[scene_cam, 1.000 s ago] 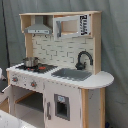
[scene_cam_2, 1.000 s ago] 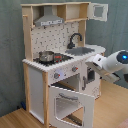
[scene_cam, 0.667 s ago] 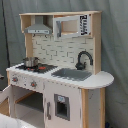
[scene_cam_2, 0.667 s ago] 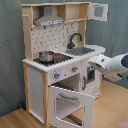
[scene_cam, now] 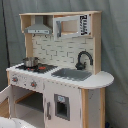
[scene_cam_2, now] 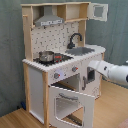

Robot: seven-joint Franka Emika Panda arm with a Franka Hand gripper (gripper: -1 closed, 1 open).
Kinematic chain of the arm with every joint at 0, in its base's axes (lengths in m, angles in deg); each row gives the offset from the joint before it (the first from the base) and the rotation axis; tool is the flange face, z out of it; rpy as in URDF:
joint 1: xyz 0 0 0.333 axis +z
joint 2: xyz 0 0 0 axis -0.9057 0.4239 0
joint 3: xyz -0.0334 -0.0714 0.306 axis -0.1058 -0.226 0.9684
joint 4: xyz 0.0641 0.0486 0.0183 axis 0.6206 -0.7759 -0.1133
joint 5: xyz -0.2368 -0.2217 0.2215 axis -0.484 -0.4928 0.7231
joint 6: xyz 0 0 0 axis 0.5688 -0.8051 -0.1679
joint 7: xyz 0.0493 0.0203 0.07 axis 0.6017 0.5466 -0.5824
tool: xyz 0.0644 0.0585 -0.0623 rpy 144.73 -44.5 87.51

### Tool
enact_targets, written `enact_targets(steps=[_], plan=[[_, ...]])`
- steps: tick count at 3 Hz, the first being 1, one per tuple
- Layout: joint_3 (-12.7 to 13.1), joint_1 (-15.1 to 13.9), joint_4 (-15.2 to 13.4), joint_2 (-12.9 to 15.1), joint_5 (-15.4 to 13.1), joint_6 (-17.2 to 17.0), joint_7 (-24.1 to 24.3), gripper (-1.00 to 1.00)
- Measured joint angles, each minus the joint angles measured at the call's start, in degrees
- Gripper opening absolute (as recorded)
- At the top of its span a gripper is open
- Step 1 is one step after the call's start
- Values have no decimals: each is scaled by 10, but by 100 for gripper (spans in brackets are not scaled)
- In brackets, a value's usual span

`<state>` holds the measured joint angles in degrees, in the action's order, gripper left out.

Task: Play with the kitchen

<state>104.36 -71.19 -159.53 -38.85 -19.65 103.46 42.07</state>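
Backdrop: grey curtain behind, wooden floor [scene_cam_2: 15, 119] below.

Item: the kitchen [scene_cam: 60, 75], white and light wood, upright against the curtain. Counter [scene_cam_2: 95, 50] carries a grey sink [scene_cam: 71, 74], black faucet [scene_cam: 83, 58] and a small pot [scene_cam: 30, 61] on the stovetop. Hood [scene_cam: 37, 29] and microwave [scene_cam: 70, 26] above. Oven door [scene_cam_2: 72, 102] hangs open, swung out to the side.

Change noted: in the second exterior view my arm [scene_cam_2: 112, 72] has risen slightly and pushed further toward the cabinet front than a second ago; the kitchen itself has not shifted. I judge this an approach to the front panel, contact not yet confirmed.

Relation: the kitchen stands to the second exterior view's left of my arm, whose tip is near the cupboard door [scene_cam_2: 91, 74] beside the open oven.

Fingers: I cannot tell their spread.
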Motion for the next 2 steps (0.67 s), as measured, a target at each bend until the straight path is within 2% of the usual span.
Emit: enact_targets(steps=[2], plan=[[66, -43, 33, -14, -80, -16, -12, 100]])
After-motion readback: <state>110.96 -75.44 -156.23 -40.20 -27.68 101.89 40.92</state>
